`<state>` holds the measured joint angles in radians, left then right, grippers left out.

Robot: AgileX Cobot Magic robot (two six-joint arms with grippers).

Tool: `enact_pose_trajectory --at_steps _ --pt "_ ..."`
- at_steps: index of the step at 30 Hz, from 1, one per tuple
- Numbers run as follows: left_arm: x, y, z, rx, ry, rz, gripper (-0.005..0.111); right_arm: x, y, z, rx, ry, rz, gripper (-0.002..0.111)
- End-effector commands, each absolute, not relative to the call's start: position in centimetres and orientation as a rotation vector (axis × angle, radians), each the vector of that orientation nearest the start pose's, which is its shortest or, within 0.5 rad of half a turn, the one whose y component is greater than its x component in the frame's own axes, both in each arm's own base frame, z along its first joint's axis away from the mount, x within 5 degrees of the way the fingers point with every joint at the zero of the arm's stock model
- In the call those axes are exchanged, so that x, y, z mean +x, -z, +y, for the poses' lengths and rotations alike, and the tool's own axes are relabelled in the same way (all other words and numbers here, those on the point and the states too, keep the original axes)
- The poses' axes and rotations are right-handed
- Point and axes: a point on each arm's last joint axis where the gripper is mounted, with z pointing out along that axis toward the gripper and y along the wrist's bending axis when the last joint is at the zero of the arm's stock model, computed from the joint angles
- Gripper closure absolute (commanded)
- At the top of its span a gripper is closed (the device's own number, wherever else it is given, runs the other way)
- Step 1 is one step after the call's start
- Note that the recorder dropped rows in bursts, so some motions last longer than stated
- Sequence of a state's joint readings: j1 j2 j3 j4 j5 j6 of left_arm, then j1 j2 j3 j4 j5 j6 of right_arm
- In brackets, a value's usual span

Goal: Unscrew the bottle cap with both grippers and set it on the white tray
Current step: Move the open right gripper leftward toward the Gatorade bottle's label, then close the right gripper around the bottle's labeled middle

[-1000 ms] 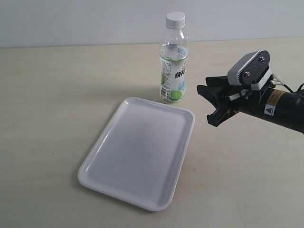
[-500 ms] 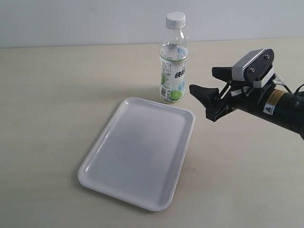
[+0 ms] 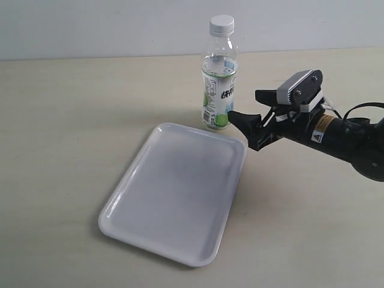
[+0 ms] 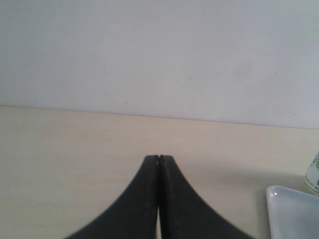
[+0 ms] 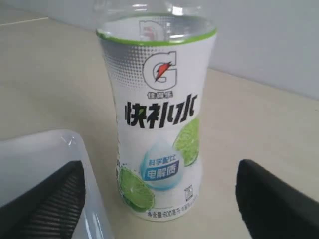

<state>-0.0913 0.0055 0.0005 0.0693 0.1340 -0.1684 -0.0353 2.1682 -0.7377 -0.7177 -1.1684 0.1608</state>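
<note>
White-green label on bottle reads "快补水"; right end effector spread, left end effector closed.

This looks like a robot test room, a kind of lab. A black robot arm reaches in over a wide, pale wooden table. The arm has a little sticker on its side and thin black wires looping off its back. Behind the table stands a plain, pale wall. A drink bottle and a white tray sit on the table top, set out side by side, the way things are for a robot to try.
</note>
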Motion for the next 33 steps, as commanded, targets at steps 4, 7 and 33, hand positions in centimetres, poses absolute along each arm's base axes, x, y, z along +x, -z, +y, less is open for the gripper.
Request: enact_pose_trajectory --at_steps 4,7,33 --pt "5.6 -20.2 -0.4 -0.011 0.134 1.613 0.107 35.3 -6.8 4.7 -0.617 -0.49 1.698 0.029" --pt "5.6 -20.2 -0.4 -0.011 0.134 1.613 0.107 36.1 -6.4 5.0 -0.628 -0.507 1.688 0.026" --pt "5.6 -20.2 -0.4 -0.011 0.134 1.613 0.107 40.5 -5.1 9.1 -0.639 -0.454 1.697 0.023"
